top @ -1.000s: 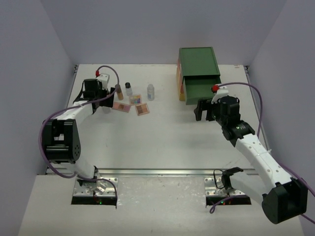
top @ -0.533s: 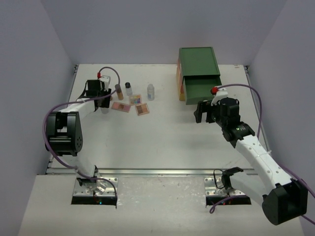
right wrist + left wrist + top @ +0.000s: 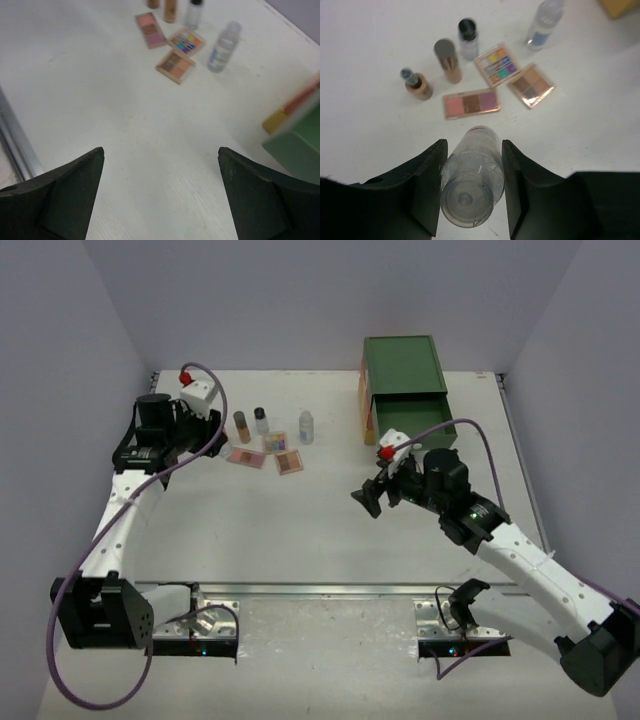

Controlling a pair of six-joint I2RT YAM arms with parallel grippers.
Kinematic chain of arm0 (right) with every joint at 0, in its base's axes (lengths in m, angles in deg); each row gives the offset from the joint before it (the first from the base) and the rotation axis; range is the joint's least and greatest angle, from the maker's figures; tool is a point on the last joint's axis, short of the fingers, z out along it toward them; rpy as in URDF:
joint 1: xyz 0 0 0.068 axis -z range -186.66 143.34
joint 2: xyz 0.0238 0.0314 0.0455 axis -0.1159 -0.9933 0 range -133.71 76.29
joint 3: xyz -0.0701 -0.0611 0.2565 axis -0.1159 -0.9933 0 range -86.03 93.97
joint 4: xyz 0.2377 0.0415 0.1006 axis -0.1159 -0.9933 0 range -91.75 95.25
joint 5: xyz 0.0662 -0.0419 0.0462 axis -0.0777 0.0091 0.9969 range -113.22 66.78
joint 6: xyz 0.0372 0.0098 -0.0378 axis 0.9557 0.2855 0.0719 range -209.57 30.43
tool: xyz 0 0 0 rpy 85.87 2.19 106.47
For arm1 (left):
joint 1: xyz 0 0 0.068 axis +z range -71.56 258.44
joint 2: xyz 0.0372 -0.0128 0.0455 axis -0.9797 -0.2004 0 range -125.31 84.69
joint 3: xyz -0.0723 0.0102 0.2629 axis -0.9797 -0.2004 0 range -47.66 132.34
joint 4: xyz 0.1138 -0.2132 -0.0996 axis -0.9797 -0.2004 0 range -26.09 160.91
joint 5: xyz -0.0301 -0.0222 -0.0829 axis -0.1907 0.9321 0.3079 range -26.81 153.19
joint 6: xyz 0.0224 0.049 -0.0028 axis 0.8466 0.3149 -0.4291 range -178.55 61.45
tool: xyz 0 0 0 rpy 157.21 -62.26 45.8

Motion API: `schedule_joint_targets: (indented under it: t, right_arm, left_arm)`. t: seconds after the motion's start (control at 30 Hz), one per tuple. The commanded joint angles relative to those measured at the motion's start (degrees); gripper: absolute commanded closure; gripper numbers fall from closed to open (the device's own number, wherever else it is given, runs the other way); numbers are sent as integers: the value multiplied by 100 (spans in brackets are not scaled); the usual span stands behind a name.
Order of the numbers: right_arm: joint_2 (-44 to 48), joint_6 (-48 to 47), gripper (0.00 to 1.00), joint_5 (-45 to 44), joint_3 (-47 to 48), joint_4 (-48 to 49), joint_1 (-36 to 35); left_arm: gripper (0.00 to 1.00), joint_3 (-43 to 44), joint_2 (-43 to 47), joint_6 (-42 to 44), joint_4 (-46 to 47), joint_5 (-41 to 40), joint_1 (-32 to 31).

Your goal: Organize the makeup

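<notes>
**Eight pieces of makeup: one in the left gripper, seven on the table**

Item 1. Clear bottle (image 3: 472, 187). The left gripper (image 3: 473, 167) is clamped on it, one black finger on either side of the body. A round end of the bottle faces the wrist camera and the other end points toward the rest of the set. It is held clear of the table (image 3: 300, 530).

Items 2–4. Three flat palettes lie just beyond the held bottle.
- The pink palette (image 3: 471, 103) is closest to the left gripper.
- The multicoloured palette (image 3: 499, 65) is behind the pink one.
- The brown palette (image 3: 531, 86) is to the right of the multicoloured one and nearly touches its corner.

Items 5–8. Four bottles stand upright in a loose arc behind the palettes.
- A small amber bottle (image 3: 416, 84) with a dark cap.
- A taller tan bottle (image 3: 448, 61).
- A dark-capped clear bottle (image 3: 467, 37).
- A blue-labelled clear bottle (image 3: 544, 24), farthest right.

From above, the group sits left of centre on the table, just beside the left gripper (image 3: 205, 428).

The right gripper (image 3: 372, 498) has its fingers spread wide and holds nothing. It hangs over bare table near the middle, well apart from the makeup, which shows far ahead in its wrist view. The green drawer chest (image 3: 405, 390) stands at the far right of the table, with no makeup on it or touching it.
</notes>
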Motion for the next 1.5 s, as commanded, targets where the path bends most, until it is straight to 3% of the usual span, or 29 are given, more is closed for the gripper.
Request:
schedule_joint_targets:
  t: [0.0,0.07,0.2,0.4,0.57,0.77,1.07,1.13,1.2,1.3,1.4,1.47]
  right_arm:
    - [-647,-1511,4,-716,853,565,-1188]
    - [-979,-2035,3,-1193,1037,1019,-1707]
    - [-1973,-2471,2,-1170,1541,1824,-2178]
    - [-2916,-2444,1,-884,1992,2894,-2318]
    - [-3503,-2146,3,-76,2414,3040,-2331]
    - [-4053,-1754,9,258,2782,3354,-2331]
    - [-4629,-1457,34,389,3352,3345,-2330]
    - [-4714,-1442,52,333,3404,3306,-2329]
    - [-4700,-1420,77,192,3385,3319,-2331]
    - [-4601,-1406,99,-13,3254,3330,-2331]
    - [-4441,-1529,100,-441,3055,3184,-2322]
    - [-4321,-1662,100,-870,2947,2967,-2289]
  left_arm:
    - [100,491,629,124,-538,1458,11]
    - [100,600,811,174,-756,1800,4]
    - [100,664,1033,219,-1063,2196,3]
    - [100,712,1231,305,-1298,2416,7]
    - [100,703,1369,305,-1364,2539,11]
    - [100,668,1451,323,-1425,2573,3]
    - [100,730,1497,305,-1463,2659,3]
    - [100,745,1527,312,-1485,2719,9]
    - [100,756,1532,343,-1516,2744,9]
    - [100,756,1532,349,-1514,2663,11]
    - [58,756,1526,323,-1509,2460,11]
    - [10,759,1545,276,-1502,2374,11]
